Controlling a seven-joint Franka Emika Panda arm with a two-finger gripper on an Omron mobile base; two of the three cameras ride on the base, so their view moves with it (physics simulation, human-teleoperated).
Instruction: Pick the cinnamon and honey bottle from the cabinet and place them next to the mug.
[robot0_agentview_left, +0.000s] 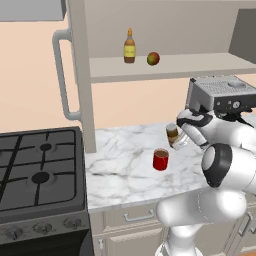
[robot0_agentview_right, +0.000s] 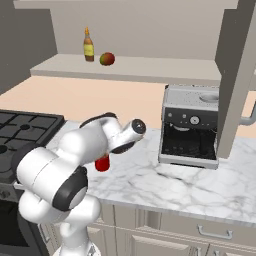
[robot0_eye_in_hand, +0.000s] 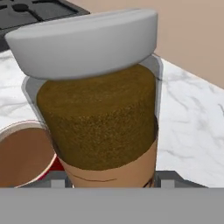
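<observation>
We are holding the cinnamon (robot0_eye_in_hand: 98, 118) in the gripper (robot0_agentview_left: 181, 134), jaws pinching its lower body, just above the counter (robot0_agentview_left: 125, 170) beside the mug (robot0_agentview_left: 160, 159). The jar is looking rigid, smooth-walled and likely light, so a mid-body grip seems safest against slipping. The honey bottle (robot0_agentview_left: 129, 46) is waiting upright on the cabinet (robot0_agentview_left: 165, 67) shelf, left of a round fruit (robot0_agentview_left: 153, 59). Open marble is lying left of the mug; the coffee machine (robot0_agentview_right: 192, 125) is crowding the right.

Base views: behind arm, left and right, facing down, sharing counter (robot0_agentview_left: 125, 170). Hand view: close on cinnamon (robot0_eye_in_hand: 98, 118).
</observation>
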